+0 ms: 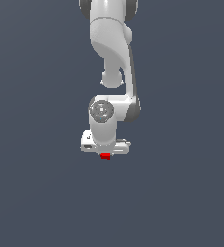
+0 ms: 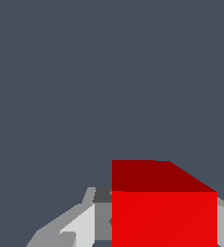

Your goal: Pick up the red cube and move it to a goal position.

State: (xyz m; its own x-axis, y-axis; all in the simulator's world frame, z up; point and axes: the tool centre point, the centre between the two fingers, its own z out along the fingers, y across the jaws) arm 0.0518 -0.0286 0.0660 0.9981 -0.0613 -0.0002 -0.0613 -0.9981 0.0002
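The red cube (image 1: 105, 157) is tiny, bright red with a darker red side face. It shows just under the white gripper (image 1: 105, 152) in the exterior view, near the middle of the picture. In the wrist view the red cube (image 2: 164, 217) fills the gap between the two grey fingers (image 2: 102, 219). One finger lies against each side of it, so the gripper is shut on the cube. In the exterior view the fingertips are hidden behind the white hand and the cube. I cannot tell how high the cube is above the floor.
The white arm (image 1: 111, 48) comes down from the top of the exterior view to the hand. A plain dark grey-blue surface (image 1: 36, 193) lies all around, with no other objects and no goal marker in view.
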